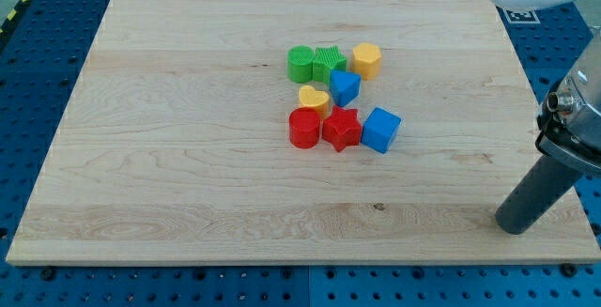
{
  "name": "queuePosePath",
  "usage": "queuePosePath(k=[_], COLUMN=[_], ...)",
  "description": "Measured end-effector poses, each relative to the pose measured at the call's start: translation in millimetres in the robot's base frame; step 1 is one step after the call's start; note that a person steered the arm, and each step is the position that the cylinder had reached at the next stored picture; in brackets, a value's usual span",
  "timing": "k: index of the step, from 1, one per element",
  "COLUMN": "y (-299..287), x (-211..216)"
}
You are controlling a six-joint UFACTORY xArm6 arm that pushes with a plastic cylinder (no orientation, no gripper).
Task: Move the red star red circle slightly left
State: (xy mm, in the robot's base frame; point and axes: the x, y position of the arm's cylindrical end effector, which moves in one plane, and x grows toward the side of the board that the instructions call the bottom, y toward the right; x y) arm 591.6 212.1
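My tip rests near the view's bottom right of the pale wooden bench, well apart from the blocks; it is a bare rod with no jaws. Mid-bench, the glossy red circle touches the red star, with a blue cube beside. Behind: yellow heart, blue block, green circle, green star, yellow hexagon.

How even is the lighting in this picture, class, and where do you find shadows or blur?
Camera view: soft, even light across the wooden board, no glare; the red circle and red star cast only faint shadows and look sharp; my tip, at the view's lower right, far from the blocks, is in focus.
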Motion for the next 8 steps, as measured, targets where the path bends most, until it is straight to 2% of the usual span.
queuePosePath(k=[2,3,4,7,8], y=[-0.6,-0.6,-9.3,-13.4,-45.0], x=[20.5,-19.8,-85.9,-93.5,-103.7])
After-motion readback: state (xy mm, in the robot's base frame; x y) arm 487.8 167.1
